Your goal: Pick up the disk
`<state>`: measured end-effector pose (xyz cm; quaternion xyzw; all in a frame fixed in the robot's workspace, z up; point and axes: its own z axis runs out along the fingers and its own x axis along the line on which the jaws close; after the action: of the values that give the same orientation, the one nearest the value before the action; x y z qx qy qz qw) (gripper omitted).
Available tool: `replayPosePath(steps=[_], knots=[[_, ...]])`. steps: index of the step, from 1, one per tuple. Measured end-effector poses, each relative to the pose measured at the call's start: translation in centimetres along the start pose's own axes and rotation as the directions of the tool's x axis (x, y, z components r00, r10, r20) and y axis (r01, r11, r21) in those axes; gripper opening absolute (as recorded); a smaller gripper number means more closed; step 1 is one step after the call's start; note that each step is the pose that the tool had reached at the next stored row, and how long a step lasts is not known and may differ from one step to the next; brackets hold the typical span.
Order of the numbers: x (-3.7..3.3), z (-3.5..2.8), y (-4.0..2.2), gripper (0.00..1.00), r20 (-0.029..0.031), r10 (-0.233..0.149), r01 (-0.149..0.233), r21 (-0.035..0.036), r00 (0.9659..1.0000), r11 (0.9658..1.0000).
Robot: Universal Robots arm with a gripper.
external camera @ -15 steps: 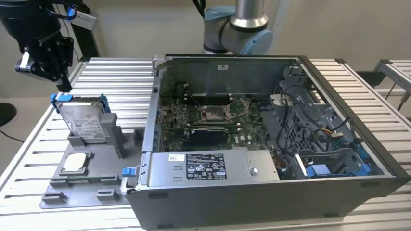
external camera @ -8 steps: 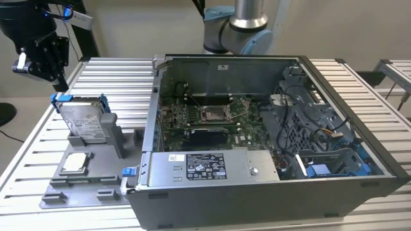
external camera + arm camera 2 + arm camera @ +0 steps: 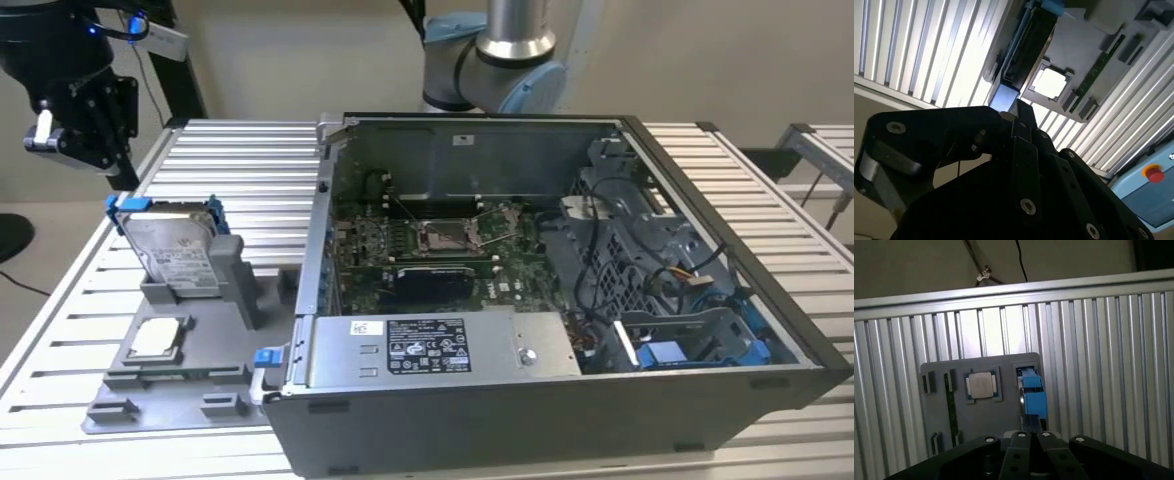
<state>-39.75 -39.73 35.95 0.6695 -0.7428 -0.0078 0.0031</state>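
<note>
Silver metal in a blue frame, your disk (image 3: 180, 250) stands on edge, likely heavy, rigid; grip its flanks. Gripper (image 3: 1030, 437) closed, empty.

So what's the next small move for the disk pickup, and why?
Probably lower straight toward the disk. In the first wrist view the gripper sits roughly in line with its blue edge. In the exterior view the gripper hangs above the disk, apart from it, and the disk stands upright in the grey fixture.

I see a robotics lab bench: ribbed aluminium table (image 3: 227, 160), opened computer case (image 3: 534, 425), grey fixture tray (image 3: 167, 400).
</note>
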Motion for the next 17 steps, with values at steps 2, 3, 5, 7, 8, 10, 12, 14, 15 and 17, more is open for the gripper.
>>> replayPosePath(steps=[2, 3, 5, 7, 8, 10, 12, 14, 15, 17], knots=[[0.00, 0.00, 0.00, 0.00, 0.0000, 0.000, 0.000, 0.0000, 1.0000, 1.0000], [0.00, 0.00, 0.00, 0.00, -0.0001, -0.001, 0.001, -0.0001, 1.0000, 1.0000], [0.00, 0.00, 0.00, 0.00, -0.0001, -0.001, 0.001, -0.0001, 1.0000, 1.0000], [0.00, 0.00, 0.00, 0.00, -0.0001, -0.001, 0.001, -0.0001, 1.0000, 1.0000], [-0.01, 0.00, 0.00, 0.00, -0.0002, -0.001, 0.001, -0.0002, 1.0000, 1.0000], [-0.01, 0.03, 0.00, 0.00, -0.0002, -0.001, 0.001, -0.0002, 1.0000, 1.0000], [0.00, 0.10, 0.00, 0.00, -0.0001, -0.002, 0.002, -0.0001, 1.0000, 1.0000], [0.00, 0.25, 0.03, 0.00, -0.0001, -0.010, 0.010, -0.0001, 0.9999, 0.9999], [0.00, 0.38, 0.05, 0.00, -0.0002, -0.018, 0.018, -0.0002, 0.9998, 0.9998], [0.00, 0.72, 0.07, 0.00, -0.0003, -0.032, 0.032, 0.0017, 0.9995, 0.9995]])
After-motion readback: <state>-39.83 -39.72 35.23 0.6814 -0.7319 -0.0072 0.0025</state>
